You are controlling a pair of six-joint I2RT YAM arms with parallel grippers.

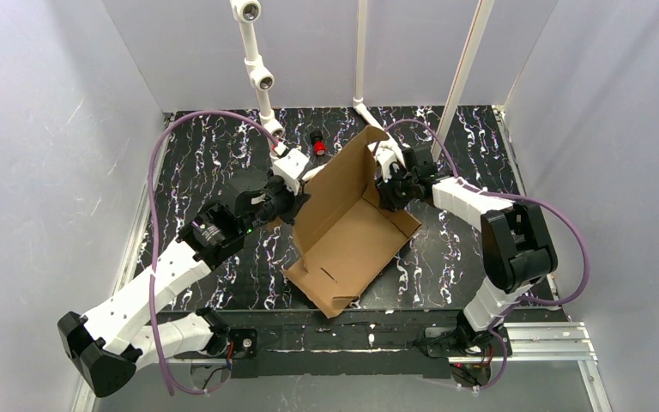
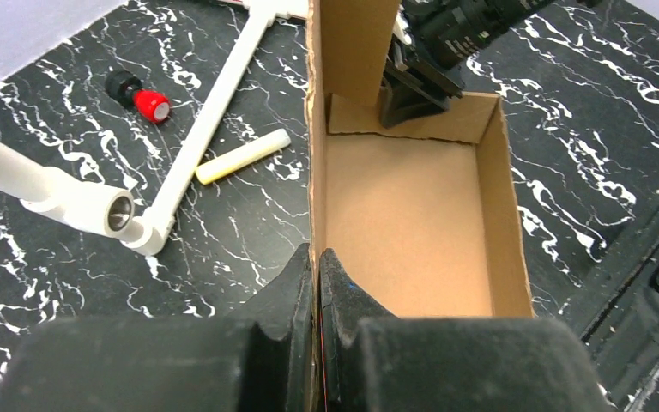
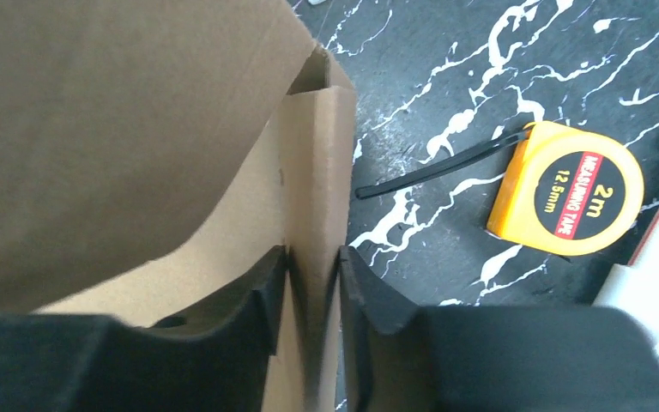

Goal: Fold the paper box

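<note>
- While the paper box sits half-folded at the middle of the table, the left gripper is clamped on its left wall.
- The right gripper straddles the far end wall; whether it presses, one cannot tell.

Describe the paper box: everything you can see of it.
The paper box is plain brown corrugated cardboard, unprinted, half folded. It lies diagonally on the table, base flat, side walls raised, a tall flap standing at the far end, the near slotted panel lying flat. The left gripper pinches its left wall; the right gripper straddles a wall at the far right corner.
</note>
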